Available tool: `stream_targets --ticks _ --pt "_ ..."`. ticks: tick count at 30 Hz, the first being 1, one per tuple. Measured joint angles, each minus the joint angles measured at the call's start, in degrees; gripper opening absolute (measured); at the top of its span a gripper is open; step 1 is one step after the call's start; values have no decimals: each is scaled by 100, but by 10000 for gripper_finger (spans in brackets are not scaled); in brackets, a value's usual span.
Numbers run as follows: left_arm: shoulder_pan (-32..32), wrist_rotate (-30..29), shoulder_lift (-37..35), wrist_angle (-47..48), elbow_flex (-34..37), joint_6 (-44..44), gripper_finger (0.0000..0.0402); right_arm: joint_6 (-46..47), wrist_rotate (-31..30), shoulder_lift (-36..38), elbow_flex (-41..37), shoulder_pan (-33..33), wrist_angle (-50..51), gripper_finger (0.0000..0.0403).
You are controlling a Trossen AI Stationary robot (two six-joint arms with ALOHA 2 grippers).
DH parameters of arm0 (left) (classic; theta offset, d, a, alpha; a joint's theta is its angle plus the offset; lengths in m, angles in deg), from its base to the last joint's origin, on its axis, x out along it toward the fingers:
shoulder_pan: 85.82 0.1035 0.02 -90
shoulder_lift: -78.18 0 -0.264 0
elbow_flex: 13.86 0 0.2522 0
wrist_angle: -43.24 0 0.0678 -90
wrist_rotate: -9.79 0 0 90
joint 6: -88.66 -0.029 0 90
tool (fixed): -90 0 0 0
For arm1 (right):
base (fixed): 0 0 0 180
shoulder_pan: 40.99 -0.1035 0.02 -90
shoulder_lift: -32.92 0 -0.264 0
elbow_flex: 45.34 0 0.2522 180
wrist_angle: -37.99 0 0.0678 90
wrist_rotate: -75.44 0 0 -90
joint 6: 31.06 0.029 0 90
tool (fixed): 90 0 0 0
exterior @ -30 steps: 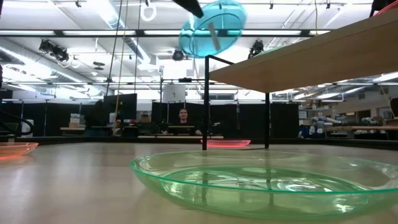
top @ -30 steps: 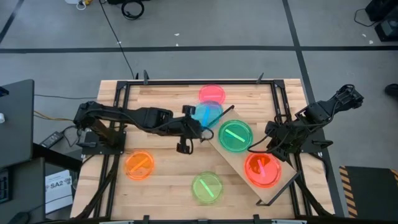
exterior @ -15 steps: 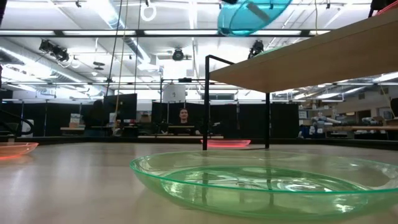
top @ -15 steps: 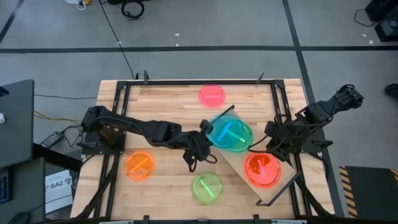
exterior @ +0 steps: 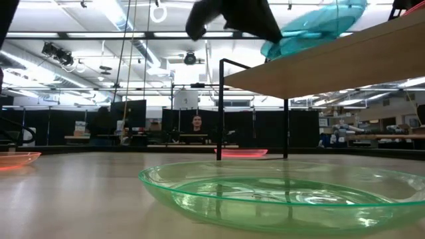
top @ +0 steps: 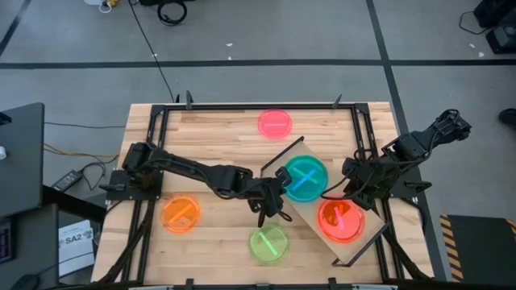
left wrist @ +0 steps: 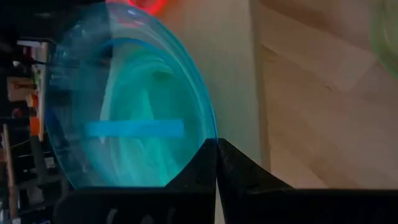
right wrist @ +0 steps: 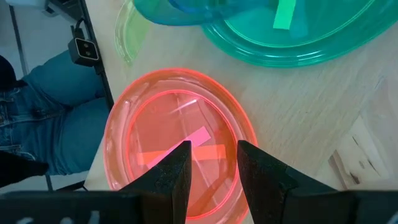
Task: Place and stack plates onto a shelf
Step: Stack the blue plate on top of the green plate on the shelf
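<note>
My left gripper (top: 279, 191) is shut on a blue plate (top: 306, 179) and holds it over the far-left end of the shelf (top: 364, 242), a light-wood plank lying aslant at the table's right. Under the blue plate a green plate (right wrist: 292, 34) lies on the shelf; whether the two touch I cannot tell. An orange-red plate (top: 340, 219) lies flat on the shelf's near-right end. My right gripper (right wrist: 211, 163) hangs open above that plate, touching nothing. On the tabletop lie a pink plate (top: 275, 122), an orange plate (top: 181, 214) and another green plate (top: 268, 243). My left gripper pinches the blue plate's rim (left wrist: 210, 132) between its two shut fingers, on the edge nearest the table's left. The fingers come from the table's left, slanting down. The plate sits tilted over the shelf, its held edge lowest (exterior: 275, 48).
The shelf's thin black wire frame (exterior: 220, 106) stands at its corners. Black rails (top: 153, 145) run along the tabletop's left and right sides by the arm bases. A seated person's legs (right wrist: 56, 112) show beyond the table's edge. Bare wood lies at the table's centre left.
My left gripper has gone toward the table's right and near edges and down, rolling at the wrist, still shut on the blue plate. The plate, steeply tipped and high over the table a second ago, now lies flatter and lower above the green plate on the shelf.
</note>
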State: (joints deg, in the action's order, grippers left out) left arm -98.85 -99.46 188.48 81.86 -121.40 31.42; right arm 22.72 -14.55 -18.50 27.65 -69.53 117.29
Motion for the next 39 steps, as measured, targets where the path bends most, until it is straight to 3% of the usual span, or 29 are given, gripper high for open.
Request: stream_targets --ticks 16,32,39 --pt "303 -4 123 -399 1 107 6 0 2 4 2 0 -15 135" --pt "301 -2 123 -408 1 132 36 0 2 4 -1 0 -13 135" --pt "301 -2 123 -410 1 600 57 1 2 4 -1 0 -13 135"
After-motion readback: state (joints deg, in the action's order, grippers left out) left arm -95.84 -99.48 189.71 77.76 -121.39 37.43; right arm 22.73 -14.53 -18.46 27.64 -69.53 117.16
